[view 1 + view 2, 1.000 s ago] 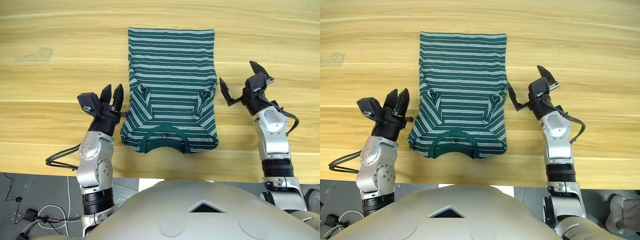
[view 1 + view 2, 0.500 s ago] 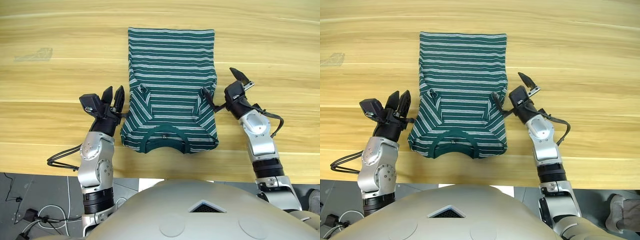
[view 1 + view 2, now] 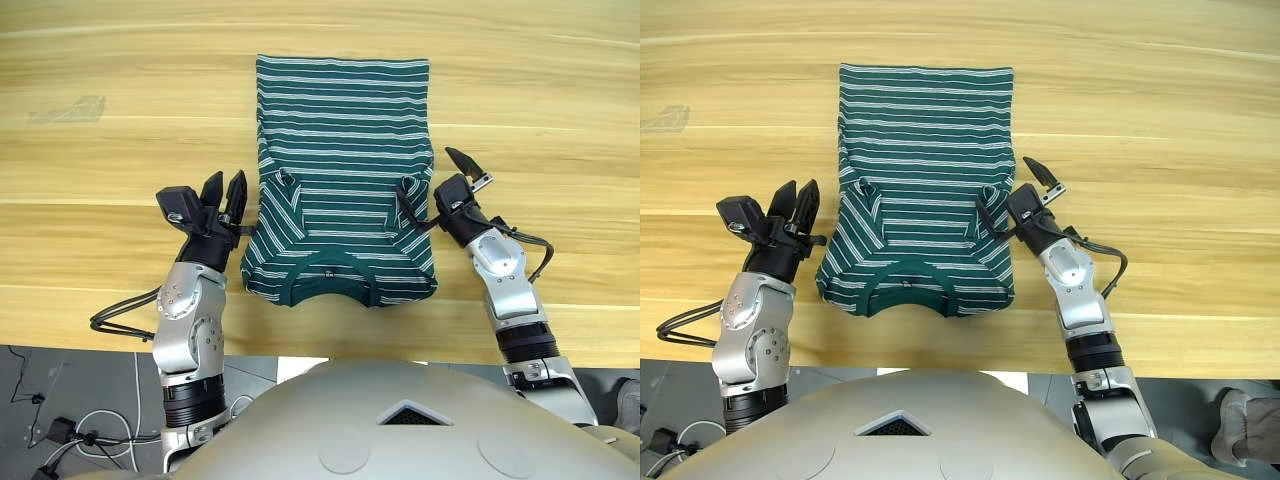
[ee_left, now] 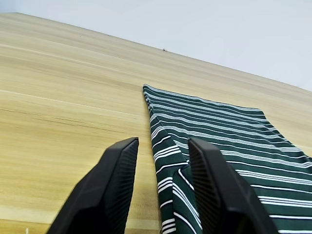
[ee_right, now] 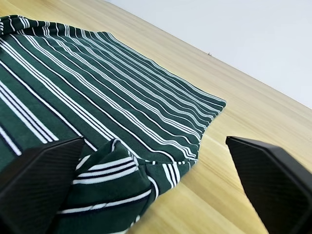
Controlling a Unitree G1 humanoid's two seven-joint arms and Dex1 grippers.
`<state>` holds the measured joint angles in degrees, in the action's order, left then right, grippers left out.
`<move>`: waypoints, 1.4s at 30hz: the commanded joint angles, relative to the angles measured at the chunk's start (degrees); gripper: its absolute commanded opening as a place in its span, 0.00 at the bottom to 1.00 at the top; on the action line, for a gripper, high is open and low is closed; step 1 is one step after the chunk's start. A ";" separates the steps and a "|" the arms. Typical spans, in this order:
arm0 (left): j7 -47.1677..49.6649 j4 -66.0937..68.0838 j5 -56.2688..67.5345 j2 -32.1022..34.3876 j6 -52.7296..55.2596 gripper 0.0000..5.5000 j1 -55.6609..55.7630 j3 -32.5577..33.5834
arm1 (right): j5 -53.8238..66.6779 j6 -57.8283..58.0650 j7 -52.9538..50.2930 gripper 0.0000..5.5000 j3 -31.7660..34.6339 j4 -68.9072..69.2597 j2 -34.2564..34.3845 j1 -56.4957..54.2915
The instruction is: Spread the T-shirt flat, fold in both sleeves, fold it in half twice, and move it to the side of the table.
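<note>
- T-shirt cloth lies between the right gripper's fingers, which are spread wide and grip nothing. One finger sits over the folded-in sleeve at the shirt's right edge, and the other is out over bare wood beyond that edge. I cannot tell whether the inner finger presses on the fabric.
- In the right wrist view, a small bunched fold of striped cloth lies just beside the inner finger, and the shirt's far corner lies flat farther off.
- The left gripper's fingers are parted by only a narrow gap and hold nothing. They point away from the robot, just beside the shirt's left edge, at about sleeve height. In the left wrist view, that edge runs through the gap between them.
- The shirt is dark green with thin white stripes. It lies flat as a tall rectangle with both sleeves folded inward across the chest. The collar is toward the robot and the hem is on the far side.
- The shirt rests on the wooden table, about midway between the two arms, with the collar end near the table's near edge.
</note>
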<state>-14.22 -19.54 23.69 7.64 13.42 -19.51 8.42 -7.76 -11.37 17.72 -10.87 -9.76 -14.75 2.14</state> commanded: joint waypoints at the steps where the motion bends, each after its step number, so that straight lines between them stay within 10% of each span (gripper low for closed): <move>1: 0.12 0.22 -2.42 0.71 -1.21 0.35 0.97 -0.57 | -0.90 1.59 0.25 0.98 -0.82 -1.38 0.01 0.23; 17: 0.10 -0.86 -8.31 2.58 -2.89 0.35 5.02 -2.65 | 10.11 1.62 5.22 0.98 2.28 3.77 0.84 -0.61; 27: -8.99 -7.45 -22.79 23.38 -13.47 0.35 0.25 5.49 | 41.84 13.37 23.22 0.98 19.25 19.76 -7.97 4.29; 34: -1.87 0.47 -63.66 47.99 -45.12 0.35 -5.32 3.05 | 2.01 -30.80 20.56 0.98 20.64 9.46 -21.46 5.88; 42: 17.42 9.50 -82.55 55.69 -64.84 0.35 -6.05 1.10 | -27.47 -66.72 9.65 0.98 21.53 -4.97 -28.39 3.73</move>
<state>-0.83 -12.78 -53.96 60.20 -47.10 -24.65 11.02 -27.43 -69.06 29.86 9.96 -12.06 -41.12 7.29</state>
